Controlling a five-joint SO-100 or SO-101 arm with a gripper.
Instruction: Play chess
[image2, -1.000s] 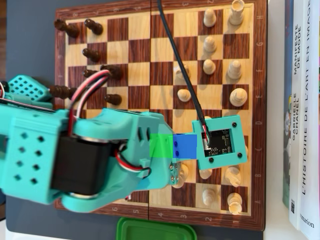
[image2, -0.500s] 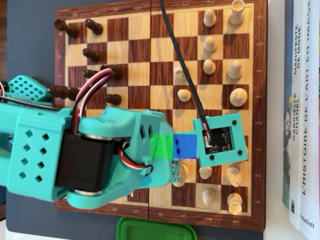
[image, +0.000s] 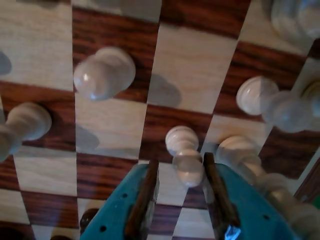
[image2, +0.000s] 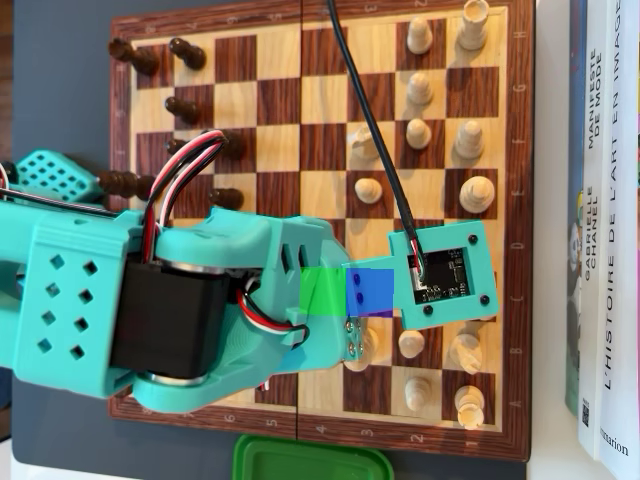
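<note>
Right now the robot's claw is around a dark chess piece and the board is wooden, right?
Not quite. In the wrist view the gripper has its fingers on either side of a white pawn, not a dark piece. The chessboard is wooden, as you said.

The arm (image2: 200, 310) has shifted slightly up the chessboard (image2: 320, 100), its camera housing (image2: 445, 272) moving too

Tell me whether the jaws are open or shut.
Open: in the wrist view the jaws flank a white pawn with gaps either side.
</note>
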